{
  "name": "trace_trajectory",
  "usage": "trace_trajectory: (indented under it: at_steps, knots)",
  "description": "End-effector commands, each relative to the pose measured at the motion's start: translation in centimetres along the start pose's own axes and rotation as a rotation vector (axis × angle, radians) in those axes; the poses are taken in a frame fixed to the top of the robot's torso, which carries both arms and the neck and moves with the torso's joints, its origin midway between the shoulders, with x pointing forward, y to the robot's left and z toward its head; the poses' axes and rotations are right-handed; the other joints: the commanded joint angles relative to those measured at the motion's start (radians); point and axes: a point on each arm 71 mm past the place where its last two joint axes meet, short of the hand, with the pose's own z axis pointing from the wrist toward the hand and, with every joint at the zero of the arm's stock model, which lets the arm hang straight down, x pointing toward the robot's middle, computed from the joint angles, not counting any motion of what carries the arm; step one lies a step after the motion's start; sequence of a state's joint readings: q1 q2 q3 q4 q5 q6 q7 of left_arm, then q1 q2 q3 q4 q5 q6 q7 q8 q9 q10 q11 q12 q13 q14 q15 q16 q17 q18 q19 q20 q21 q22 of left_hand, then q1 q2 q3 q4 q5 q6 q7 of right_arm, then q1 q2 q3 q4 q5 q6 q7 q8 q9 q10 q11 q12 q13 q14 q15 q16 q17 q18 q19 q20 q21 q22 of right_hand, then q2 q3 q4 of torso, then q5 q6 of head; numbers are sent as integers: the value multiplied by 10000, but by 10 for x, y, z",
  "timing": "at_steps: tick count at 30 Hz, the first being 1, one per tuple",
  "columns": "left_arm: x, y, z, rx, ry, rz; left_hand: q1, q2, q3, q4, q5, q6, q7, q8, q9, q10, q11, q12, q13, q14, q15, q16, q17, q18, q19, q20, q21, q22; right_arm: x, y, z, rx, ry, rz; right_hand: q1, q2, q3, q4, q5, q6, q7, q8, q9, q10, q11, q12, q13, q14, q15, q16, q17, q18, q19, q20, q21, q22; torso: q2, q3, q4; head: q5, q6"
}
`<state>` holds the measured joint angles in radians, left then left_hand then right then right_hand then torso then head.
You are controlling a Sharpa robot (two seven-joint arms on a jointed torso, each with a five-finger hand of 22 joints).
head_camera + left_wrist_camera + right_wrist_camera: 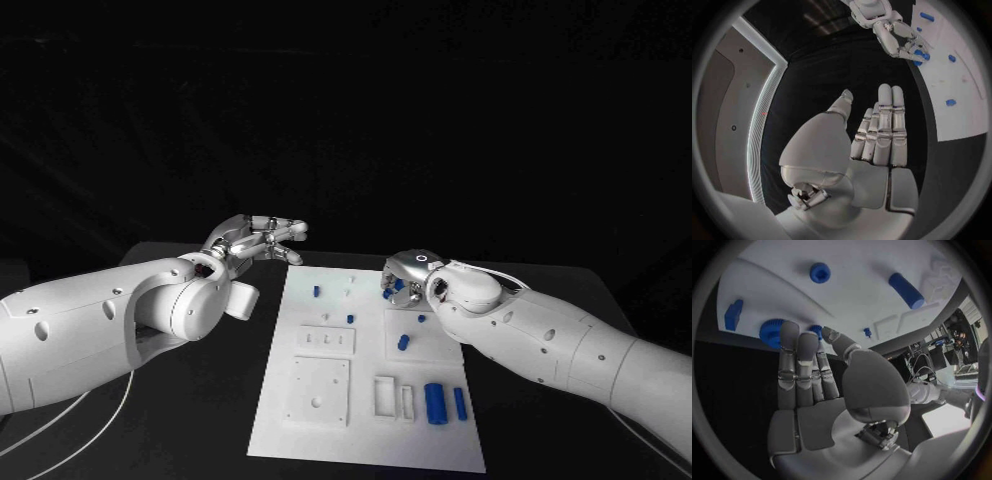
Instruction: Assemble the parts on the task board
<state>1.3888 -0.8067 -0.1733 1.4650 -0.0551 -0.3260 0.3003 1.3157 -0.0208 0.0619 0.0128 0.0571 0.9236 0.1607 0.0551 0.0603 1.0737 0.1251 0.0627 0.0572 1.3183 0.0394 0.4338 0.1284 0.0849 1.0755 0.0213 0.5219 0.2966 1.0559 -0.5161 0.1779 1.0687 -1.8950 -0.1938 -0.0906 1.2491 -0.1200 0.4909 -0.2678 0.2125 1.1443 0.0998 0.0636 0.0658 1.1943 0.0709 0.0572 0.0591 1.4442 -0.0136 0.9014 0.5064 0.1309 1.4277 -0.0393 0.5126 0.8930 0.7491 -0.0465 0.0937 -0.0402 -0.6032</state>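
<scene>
— What is seen on the board (281, 420)?

— A white board is laid in the lower middle of the head view, on the black table (202, 400). Small blue parts are scattered over it: a thick blue cylinder (434, 403) and a thinner blue rod (460, 403) are placed side by side near the lower right of the board, just beside a white rectangular frame (387, 396). A short blue piece (404, 342) is seen at mid board, a tiny blue peg (351, 319) further left, and a slim blue pin (316, 291) is stood near the upper left edge. Nothing can be made out inside the white frame.

— How is the left hand (257, 240) held?

— It is raised at the upper left of the board, off its edge, over the table. Its fingers are stretched out and parted, and nothing is held.

— And the right hand (405, 279)?

— It is lowered onto the upper right part of the board. Its fingertips (790, 332) are set against a blue toothed wheel (771, 332), with further blue pieces close by. Whether the wheel is gripped or merely touched cannot be told.
</scene>
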Motion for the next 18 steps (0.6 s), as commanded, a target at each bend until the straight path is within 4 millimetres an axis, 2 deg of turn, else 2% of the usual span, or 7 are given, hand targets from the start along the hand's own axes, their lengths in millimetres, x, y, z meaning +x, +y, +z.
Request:
trace_trajectory:
  at_steps: [1, 3, 5, 6, 9, 13, 18]
  knots:
    - [3, -1, 0, 65, 185, -6, -27, 34, 14, -24, 51, -97, -4, 50, 10, -77, -16, -15, 14, -79, 4, 44, -9, -36, -70, 14, 34, 0, 2, 2, 0, -36, 182, -142, -80, 11, 84, 13, -82, 111, 15, -10, 0, 142, -18, -1, -4, -41, -48, 69, 5, 86, 79, -15, -69, 64, 11, -12, -5, 6, -2]
    - [3, -1, 0, 60, 193, -6, -27, 34, 14, -24, 51, -97, -4, 50, 10, -77, -16, -15, 14, -79, 4, 44, -9, -36, -70, 14, 34, 0, 2, 2, 0, -24, 136, -135, -66, 60, 151, 30, -170, 178, 12, -2, 6, 246, -48, 2, 0, -41, -67, 71, 9, 79, 87, -30, -75, 112, 16, -16, -1, 12, -19]
    - [3, -1, 0, 52, 195, -4, -27, 34, 14, -24, 51, -97, -4, 50, 10, -77, -16, -15, 14, -79, 4, 44, -9, -36, -70, 14, 34, 0, 2, 2, 0, 14, 45, -129, -52, 251, 329, 125, -585, 326, 18, -3, 12, 457, -108, 2, 5, -52, -111, 64, 11, 51, 114, -60, -39, 188, 21, -18, 3, 18, -3]
    - [3, -1, 0, 49, 193, -2, -27, 34, 14, -24, 51, -97, -4, 50, 10, -77, -16, -15, 14, -79, 4, 44, -9, -36, -70, 14, 34, 0, 2, 2, 0, 28, 24, -132, -54, 268, 465, 147, -734, 371, 16, -7, 12, 507, -122, -1, 6, -56, -127, 58, 12, 28, 113, -79, -15, 239, 19, -19, 5, 22, -8]
    - [3, -1, 1, 41, 190, 6, -27, 34, 14, -24, 51, -97, -4, 50, 10, -77, -16, -15, 14, -79, 4, 44, -9, -36, -70, 14, 34, 0, 2, 0, 1, 115, -23, -150, -32, 206, 817, 251, -982, 487, -6, -5, 17, 653, -171, 5, 12, -49, -172, 44, 21, -69, 87, -145, 279, 637, -3, -21, 12, 4, -81]
    - [3, -1, 1, 30, 188, 10, -41, 59, 2, -59, 54, -137, 0, 49, 9, -95, -12, -16, 13, -84, 7, 48, -19, -34, -83, 16, 57, -7, 2, 0, 1, 194, -72, -224, 105, 232, 897, 246, -1184, 668, -47, 3, 39, 888, -242, 7, 21, -47, -232, 64, 53, -129, 105, -200, 619, 980, 21, -28, 21, 47, -71]
    - [3, -1, 1, 24, 172, 14, -41, 59, 2, -59, 54, -137, 0, 49, 9, -95, -12, -16, 13, -84, 7, 48, -19, -34, -83, 16, 57, -7, 2, 0, 1, 255, -150, -302, 247, 239, 957, 222, -1277, 762, -62, -6, 41, 1034, -286, 7, 25, -66, -274, 70, 102, -168, 37, -258, 809, 1345, 44, -43, -14, 40, -47]
